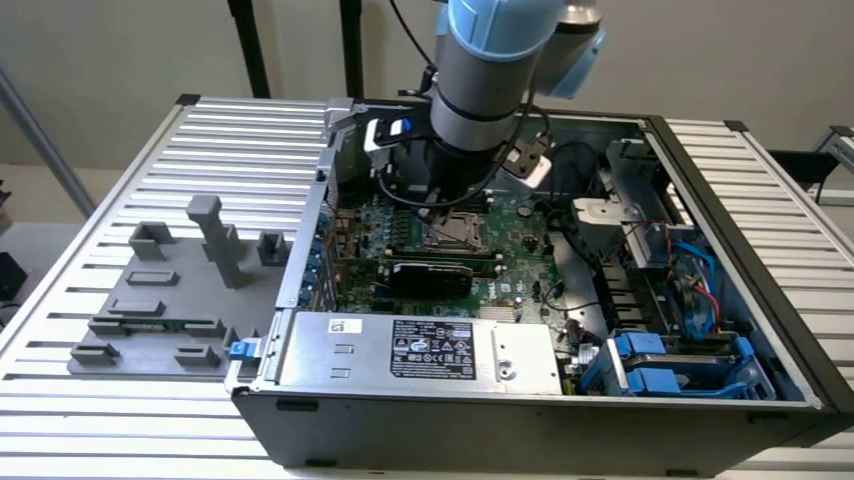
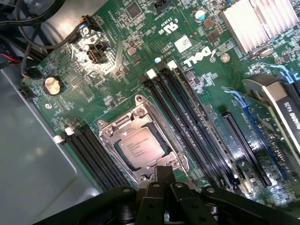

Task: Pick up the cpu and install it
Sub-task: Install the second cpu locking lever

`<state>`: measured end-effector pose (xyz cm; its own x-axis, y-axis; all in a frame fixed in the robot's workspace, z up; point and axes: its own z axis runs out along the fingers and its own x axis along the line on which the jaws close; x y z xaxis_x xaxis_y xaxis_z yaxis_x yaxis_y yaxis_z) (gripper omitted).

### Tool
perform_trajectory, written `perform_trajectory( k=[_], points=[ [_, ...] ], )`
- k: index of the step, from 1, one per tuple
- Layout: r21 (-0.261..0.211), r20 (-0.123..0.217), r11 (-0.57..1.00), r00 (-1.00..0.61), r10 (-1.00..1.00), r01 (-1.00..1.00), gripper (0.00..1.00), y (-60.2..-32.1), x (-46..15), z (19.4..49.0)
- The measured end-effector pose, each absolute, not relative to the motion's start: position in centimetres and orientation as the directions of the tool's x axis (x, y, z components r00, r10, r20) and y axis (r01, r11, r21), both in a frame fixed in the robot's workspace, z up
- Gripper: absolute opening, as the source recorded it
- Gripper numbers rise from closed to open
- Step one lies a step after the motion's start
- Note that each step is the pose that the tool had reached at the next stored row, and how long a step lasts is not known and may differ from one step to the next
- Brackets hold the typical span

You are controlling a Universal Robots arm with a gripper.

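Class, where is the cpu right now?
The cpu sits in the motherboard socket, between the two banks of memory slots, just beyond the shut pincer.

I see the case (image 1: 534, 420) lying open across the middle and right of the exterior frame, on the table (image 1: 240, 130). The board (image 1: 507, 235) lies inside it, at frame centre. My arm (image 1: 487, 70) comes down from the top centre, over the socket (image 1: 461, 228). The power supply (image 1: 427, 350) sits in front of the board, lower centre. The blocks (image 1: 167, 300) stand on the table at the exterior view's left, apart from the case. In the wrist view the cpu (image 2: 139, 146) lies in the socket (image 2: 108, 129), with memory slots (image 2: 192, 131) on either side, and the gripper (image 2: 161, 180) just beside it.
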<state>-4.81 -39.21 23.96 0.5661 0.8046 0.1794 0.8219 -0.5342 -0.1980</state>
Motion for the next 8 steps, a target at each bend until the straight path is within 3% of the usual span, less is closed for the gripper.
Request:
perform_trajectory(
  k=[8],
  points=[
    [-0.196, 0.174, -0.535, 0.566, 0.806, 0.822, 0.11, -40.17, -5.72, 24.39]
  ],
)
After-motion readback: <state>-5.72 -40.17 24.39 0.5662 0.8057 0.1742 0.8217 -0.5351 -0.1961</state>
